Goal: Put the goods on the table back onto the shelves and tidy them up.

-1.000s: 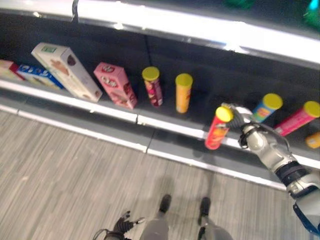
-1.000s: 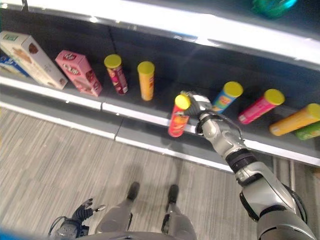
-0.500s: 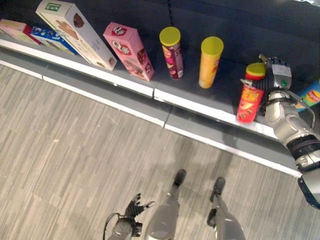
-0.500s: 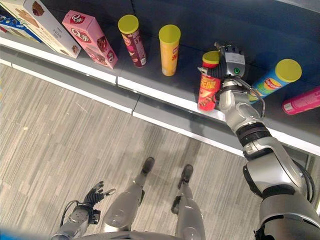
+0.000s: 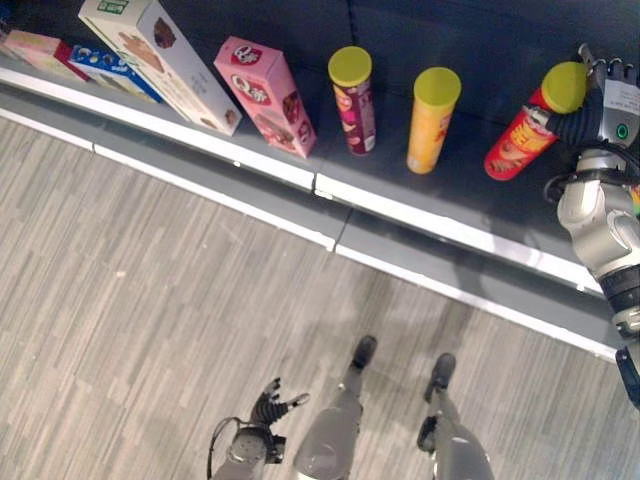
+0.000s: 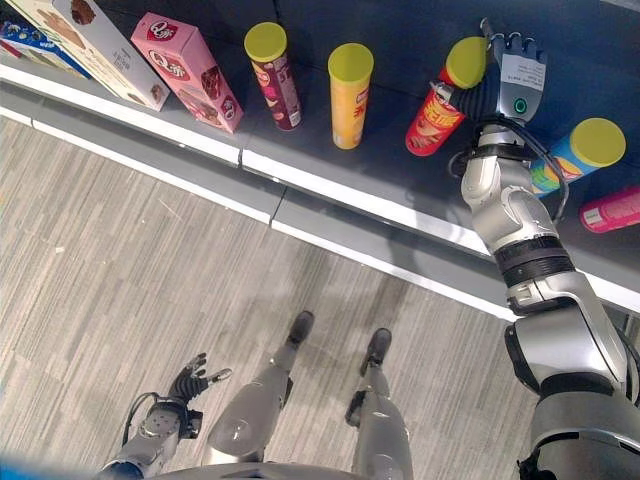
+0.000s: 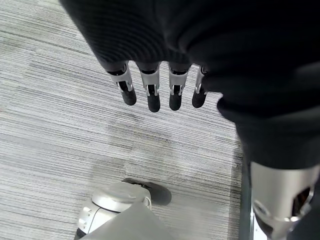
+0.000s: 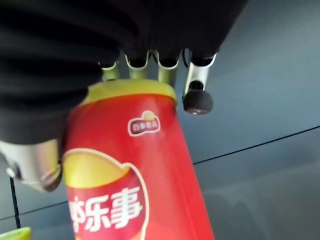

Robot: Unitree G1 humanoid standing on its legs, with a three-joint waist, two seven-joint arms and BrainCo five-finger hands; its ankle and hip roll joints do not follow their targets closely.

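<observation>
Several cans (image 5: pixel 434 118) on shelf (image 5: pixel 250 160), one red can (image 6: pixel 442 97) in right hand (image 6: pixel 505 85)

The floor (image 5: pixel 150 330) is laid in grey planks with a fine streaked grain, their seams running slantwise. Along the floor's far edge runs a flat grey band (image 5: pixel 250 190) with a white lower border, split by one seam. A small pale speck (image 5: pixel 120 272) lies on the floor's left part.

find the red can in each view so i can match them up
Left eye: red can, upper right on the shelf, tilted, in the right hand.
Right eye: upper right of centre.
Right wrist: close up, under the fingers.
Left wrist: not in it.
Shared landmark: yellow can.
</observation>
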